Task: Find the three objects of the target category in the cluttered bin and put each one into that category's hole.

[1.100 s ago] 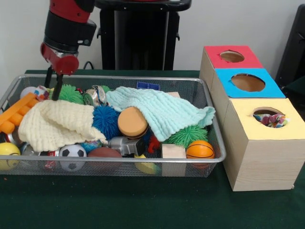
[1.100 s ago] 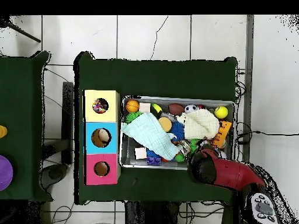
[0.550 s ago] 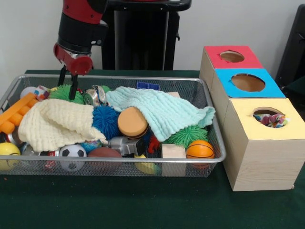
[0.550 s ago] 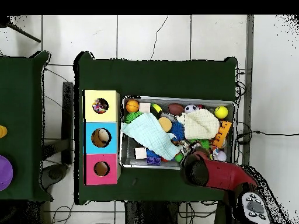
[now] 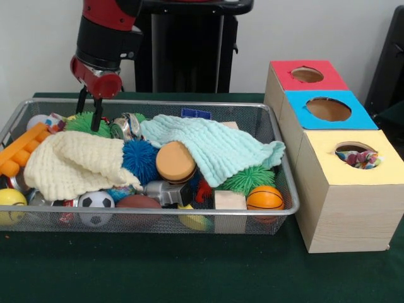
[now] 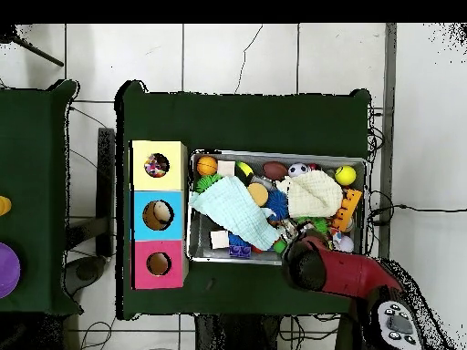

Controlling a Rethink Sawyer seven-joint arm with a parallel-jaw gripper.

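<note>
My gripper (image 5: 88,117) hangs at the back left of the wire bin (image 5: 189,104), open, its two fingers just above a green spiky ball (image 5: 81,124) with nothing between them. The bin also holds a blue spiky ball (image 5: 139,158), another green spiky ball (image 5: 249,178), a basketball (image 5: 265,197), a soccer ball (image 5: 96,203), a brown football (image 5: 137,202) and a yellow ball (image 5: 11,201). A cream cloth (image 5: 72,161) and a mint cloth (image 5: 211,145) cover part of the pile. In the overhead view the arm (image 6: 315,266) hides the gripper.
Beside the bin stand a red box (image 5: 287,76), a blue box (image 5: 297,110) and a yellow box (image 5: 353,183), each with a round hole on top. A tan round toy (image 5: 175,162), a wooden block (image 5: 230,201), an orange plastic toy (image 5: 19,148) and a crushed can (image 5: 126,126) lie in the pile.
The gripper has slid rightward in the front view along the bin's back edge, from just left of the green spiky ball to above it. It has been still for the last half second.
</note>
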